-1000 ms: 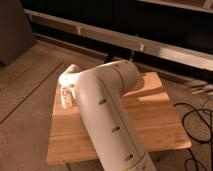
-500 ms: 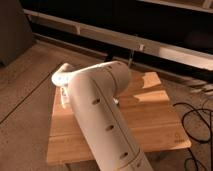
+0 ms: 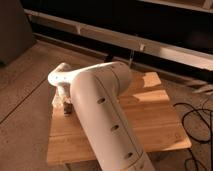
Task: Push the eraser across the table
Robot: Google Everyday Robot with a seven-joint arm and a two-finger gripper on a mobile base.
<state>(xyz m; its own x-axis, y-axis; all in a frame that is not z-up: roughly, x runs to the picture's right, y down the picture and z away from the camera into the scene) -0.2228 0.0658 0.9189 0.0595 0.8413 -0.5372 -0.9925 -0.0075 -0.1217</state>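
The light wooden plank table fills the middle of the camera view. My thick white arm crosses it from the bottom edge up to the left. My gripper hangs from the white wrist at the table's left edge, pointing down at the top, shut. A small dark bit shows right at its tip. I cannot tell whether that is the eraser or part of the gripper. The arm hides much of the table's left and middle.
Black cables lie on the floor to the right of the table. A dark cabinet stands at the far left. A long pale rail runs along the dark wall behind the table. Speckled floor lies on the left.
The wrist has shifted slightly left, and the gripper sits at the table's left edge. The big arm link has swung with it.
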